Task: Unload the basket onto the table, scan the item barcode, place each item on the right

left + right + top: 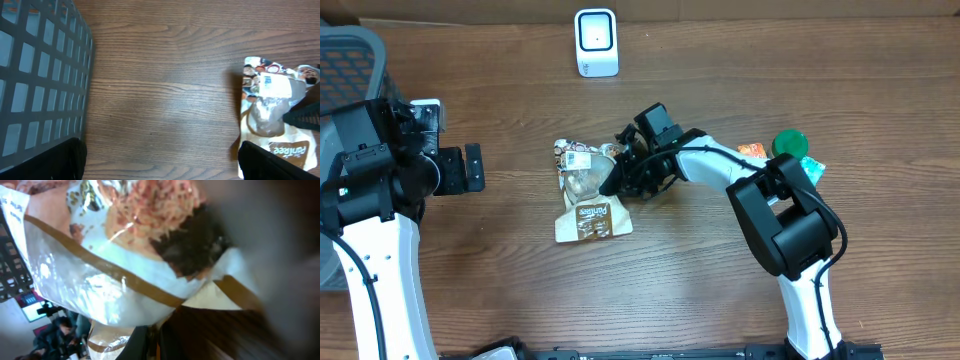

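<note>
the right gripper (620, 178) has its jaws pressed together on the right edge of the snack pouch (588, 205), low over the wood; in the right wrist view the pouch's glossy film (100, 280) fills the frame, crinkled white and clear with tan bands and a printed food photo, the finger tips showing at the bottom centre. behind the jaws the black wrist turns into a white forearm that reaches leftward from a bulky black elbow, and the upper link drops from there to the near edge of the table (720, 300). the pouch lies flat near the table's middle, between the two arms, a soft tan-and-white bag with a clear window and a small white label at its top end. the left gripper (470, 168) stands fully spread and holds nothing, well apart from the pouch, its dark fingers (60, 160) at the frame's lower corners. beside it sits a grey plastic lattice basket (40, 75). a white, rounded barcode scanner (596, 42) stands upright at the far edge. a green round lid (790, 143) lies just behind the elbow.
</note>
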Controlling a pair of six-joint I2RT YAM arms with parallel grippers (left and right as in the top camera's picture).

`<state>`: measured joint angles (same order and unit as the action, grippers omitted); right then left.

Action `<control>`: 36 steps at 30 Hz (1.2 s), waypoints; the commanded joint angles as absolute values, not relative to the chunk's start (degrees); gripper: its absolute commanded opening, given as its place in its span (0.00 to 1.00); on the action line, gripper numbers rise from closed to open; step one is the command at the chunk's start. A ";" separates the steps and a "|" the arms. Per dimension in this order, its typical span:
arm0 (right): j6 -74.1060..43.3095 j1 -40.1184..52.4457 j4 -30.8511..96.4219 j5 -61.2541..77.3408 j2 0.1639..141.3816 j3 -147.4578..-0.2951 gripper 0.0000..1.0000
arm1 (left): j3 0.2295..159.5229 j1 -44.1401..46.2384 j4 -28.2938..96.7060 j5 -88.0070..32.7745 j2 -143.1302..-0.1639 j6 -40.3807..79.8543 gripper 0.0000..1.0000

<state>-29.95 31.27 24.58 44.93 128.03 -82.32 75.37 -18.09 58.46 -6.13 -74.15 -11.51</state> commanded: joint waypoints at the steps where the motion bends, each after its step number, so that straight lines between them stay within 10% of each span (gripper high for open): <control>1: -25.96 28.42 26.41 44.27 125.21 -81.45 0.04 | 76.01 -18.00 58.28 -5.93 -73.95 -10.66 1.00; 36: -12.10 18.52 42.96 50.96 85.08 -81.45 0.04 | 76.01 -18.00 58.28 -5.93 -73.93 -10.66 0.99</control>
<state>-12.78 20.32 42.76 48.73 87.66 -81.19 75.37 -18.09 58.46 -6.13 -74.15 -11.51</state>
